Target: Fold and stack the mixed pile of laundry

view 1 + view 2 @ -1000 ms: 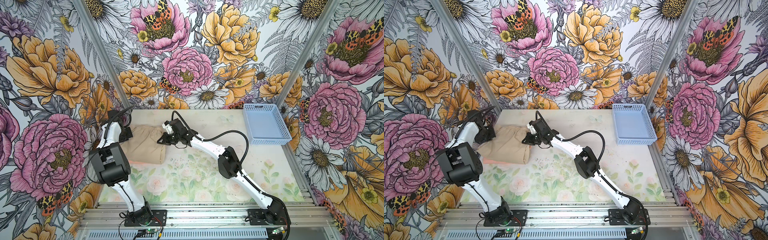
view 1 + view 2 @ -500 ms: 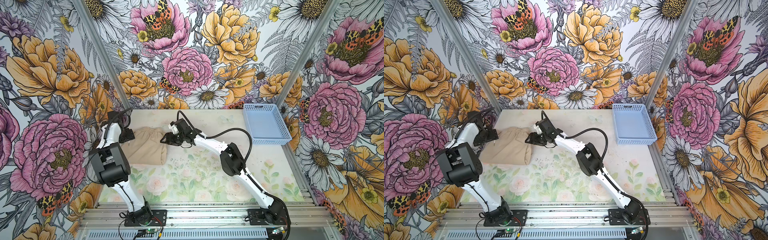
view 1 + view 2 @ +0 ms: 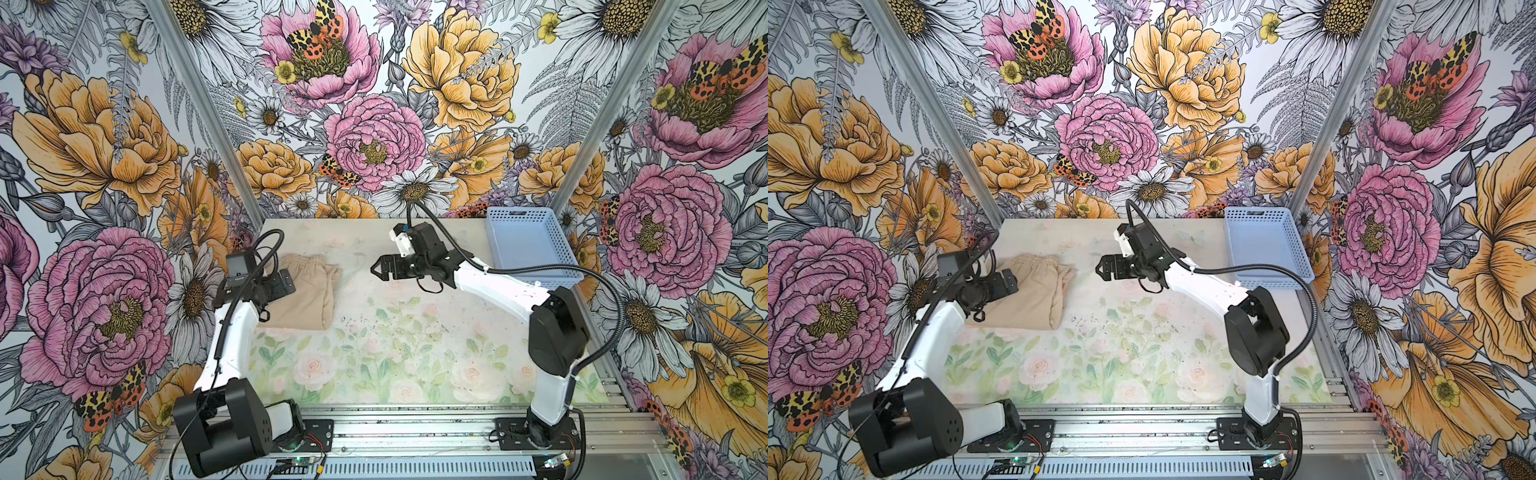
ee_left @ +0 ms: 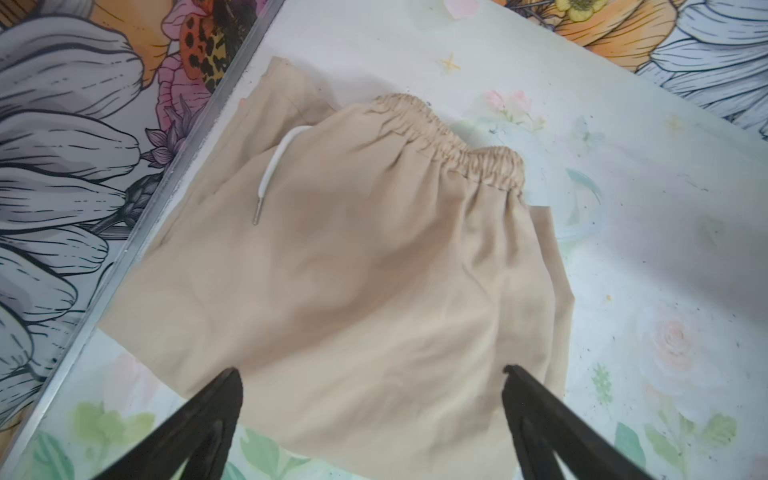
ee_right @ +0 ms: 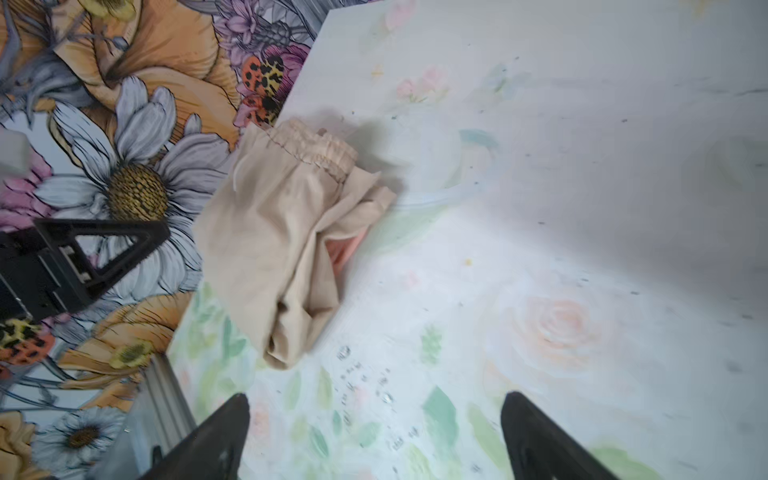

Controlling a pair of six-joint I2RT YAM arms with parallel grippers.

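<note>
**A:** Where does the laundry lie?

**B:** On the tabletop (image 3: 415, 374), far left. The beige garment (image 3: 309, 297) is folded, its long axis running away from us with the waistband at the far end. A sliver of peach T-shirt (image 5: 345, 249) peeks out beneath it.

**A:** And the hands?

**B:** The left hand (image 4: 370, 376) is spread wide, holding nothing, over the garment's left edge. The right hand (image 3: 376, 271) is just as wide and empty, apart to the garment's right, level with the waistband. I'd judge the left nearer.
</note>
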